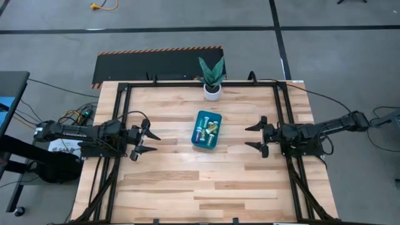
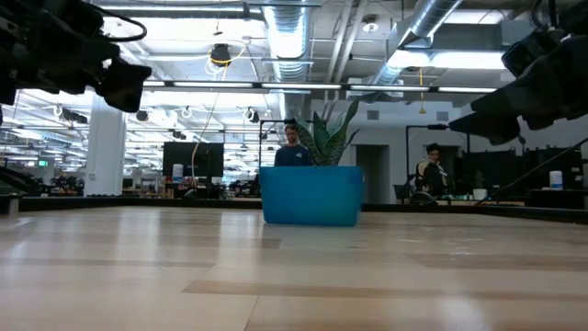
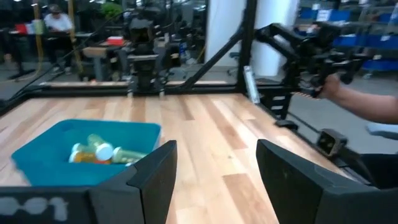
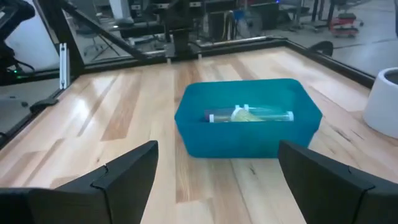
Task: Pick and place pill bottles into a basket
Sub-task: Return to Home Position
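Observation:
The teal basket [image 1: 207, 130] stands on the table's middle, resting on its flat bottom. Several pill bottles [image 1: 210, 129] lie inside it, orange and yellow ones with pale caps [image 3: 99, 152] and a clear one lying on its side [image 4: 249, 115]. My left gripper [image 1: 156, 143] hovers level to the basket's left, open, with nothing between its fingers [image 3: 155, 177]. My right gripper [image 1: 247, 137] hovers to the basket's right, pointing at it, open and empty as well [image 4: 217, 146]. The low view shows the basket [image 2: 310, 195] as a blue block, with both arms high at the corners.
A white pot with a green plant [image 1: 212, 87] stands at the table's far edge, behind the basket. Black frame rails [image 1: 122, 119] run along the table's left, right and far sides. A person's arm [image 3: 367, 106] shows beyond the table's near side.

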`<action>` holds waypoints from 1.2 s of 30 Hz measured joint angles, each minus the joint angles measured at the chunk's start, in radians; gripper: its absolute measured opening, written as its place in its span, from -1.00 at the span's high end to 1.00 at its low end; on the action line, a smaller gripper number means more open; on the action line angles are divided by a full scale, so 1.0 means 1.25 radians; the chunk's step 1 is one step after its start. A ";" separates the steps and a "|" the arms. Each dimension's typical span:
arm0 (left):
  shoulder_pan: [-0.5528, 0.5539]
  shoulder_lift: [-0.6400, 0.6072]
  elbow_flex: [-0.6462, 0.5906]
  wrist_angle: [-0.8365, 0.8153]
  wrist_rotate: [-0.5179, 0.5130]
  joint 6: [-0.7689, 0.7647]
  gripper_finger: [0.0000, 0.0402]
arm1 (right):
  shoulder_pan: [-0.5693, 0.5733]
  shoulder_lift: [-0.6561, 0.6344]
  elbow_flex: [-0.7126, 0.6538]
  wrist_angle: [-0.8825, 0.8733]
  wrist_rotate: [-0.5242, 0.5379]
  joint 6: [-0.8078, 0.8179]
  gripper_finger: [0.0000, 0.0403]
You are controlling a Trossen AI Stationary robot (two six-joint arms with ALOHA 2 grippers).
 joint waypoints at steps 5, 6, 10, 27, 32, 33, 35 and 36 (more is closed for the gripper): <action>0.011 0.001 0.000 -0.078 -0.030 0.000 -0.05 | 0.003 0.000 0.000 -0.041 0.000 0.014 -0.62; 0.014 0.001 0.000 -0.098 -0.030 -0.001 -0.05 | 0.003 0.002 0.000 -0.040 -0.001 0.015 -0.62; 0.018 0.001 0.000 -0.140 -0.031 -0.013 -0.05 | 0.004 0.007 -0.001 -0.039 -0.005 0.016 -0.62; 0.018 0.001 0.000 -0.128 -0.034 -0.005 -0.05 | 0.004 0.007 -0.002 -0.039 -0.005 0.016 -0.62; 0.018 0.001 0.000 -0.150 -0.034 -0.021 -0.05 | 0.004 0.007 -0.002 -0.040 -0.006 0.016 -0.62; 0.018 0.001 0.000 -0.159 -0.034 -0.021 -0.05 | 0.004 0.007 -0.002 -0.040 -0.006 0.016 -0.62; 0.018 0.001 0.000 -0.178 -0.034 -0.016 -0.05 | 0.004 0.007 -0.002 -0.040 -0.006 0.016 -0.62; 0.018 0.001 0.000 -0.187 -0.035 -0.012 -0.05 | 0.004 0.007 -0.002 -0.040 -0.006 0.016 -0.62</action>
